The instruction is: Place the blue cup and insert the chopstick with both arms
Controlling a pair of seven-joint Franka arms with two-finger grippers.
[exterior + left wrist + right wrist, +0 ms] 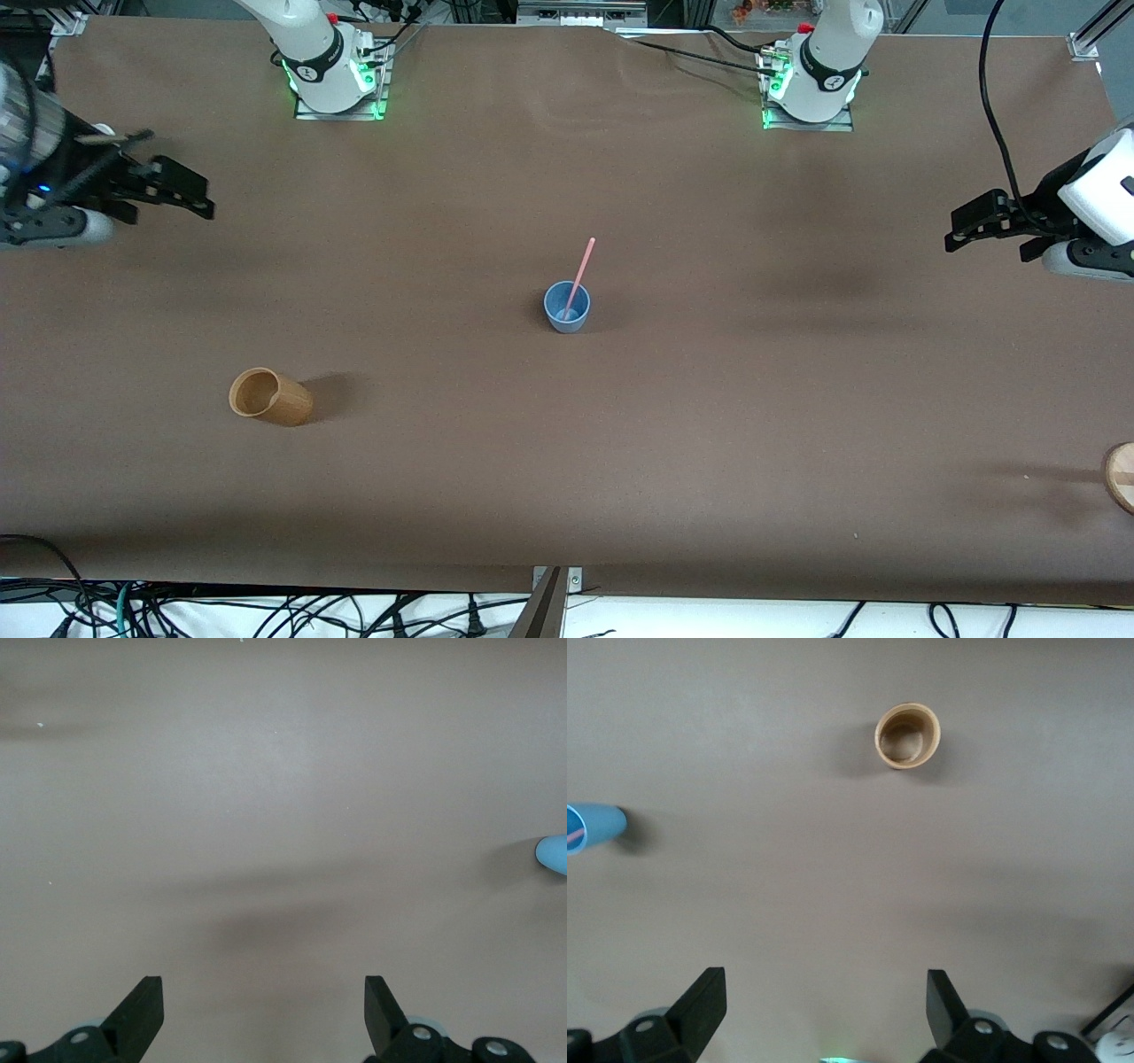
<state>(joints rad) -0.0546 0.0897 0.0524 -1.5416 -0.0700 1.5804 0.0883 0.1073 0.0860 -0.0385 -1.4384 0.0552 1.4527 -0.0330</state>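
The blue cup [567,307] stands upright at the middle of the table. The pink chopstick [580,273] stands in it, leaning out over the rim. The cup shows at the edge of the left wrist view [554,853] and of the right wrist view [592,827]. My left gripper [961,227] is open and empty, up over the table at the left arm's end. My right gripper [197,197] is open and empty, up over the table at the right arm's end. Both are well away from the cup.
A tan wooden cup [270,397] stands upright on the table nearer the front camera, toward the right arm's end; it also shows in the right wrist view [907,735]. A round wooden thing [1122,475] sits at the table's edge at the left arm's end.
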